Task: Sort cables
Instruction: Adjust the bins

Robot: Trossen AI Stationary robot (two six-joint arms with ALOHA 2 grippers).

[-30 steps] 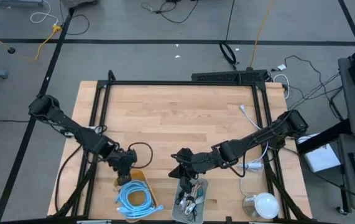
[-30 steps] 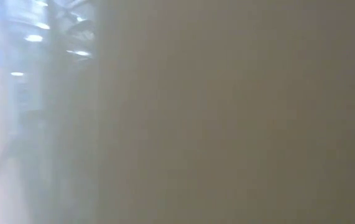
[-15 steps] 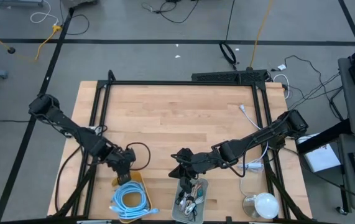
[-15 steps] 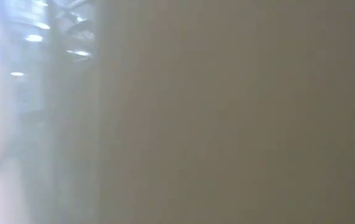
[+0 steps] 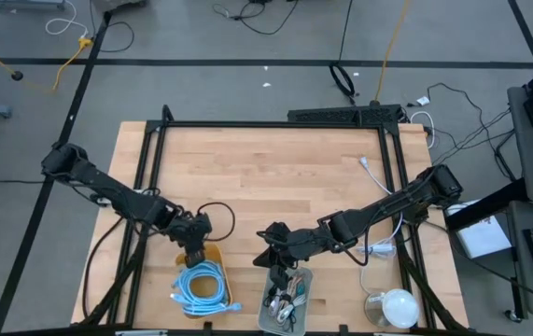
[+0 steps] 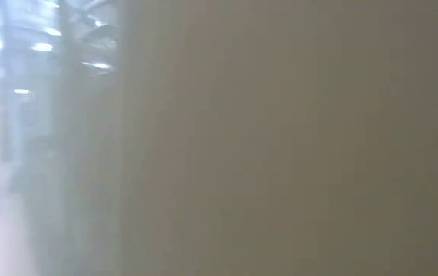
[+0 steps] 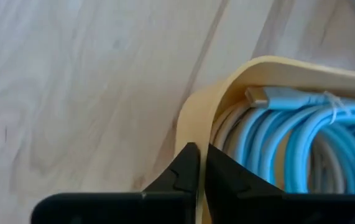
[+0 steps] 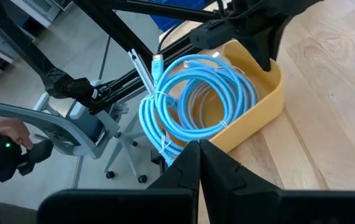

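Since a second ago, the left gripper (image 5: 194, 250) has been shifting to the far rim of the yellow bin (image 5: 212, 258), and the blue cables (image 5: 199, 287) are lying further into it. Its fingers (image 7: 186, 171) are pressing together against the bin's rim, holding it. Beside it, the right gripper (image 5: 273, 271) is hovering over the grey tray (image 5: 305, 280) of light cable bundles (image 5: 283, 301), fingers (image 8: 186, 168) together and empty. Farther off, the wooden bench (image 5: 266, 177) is lying bare.
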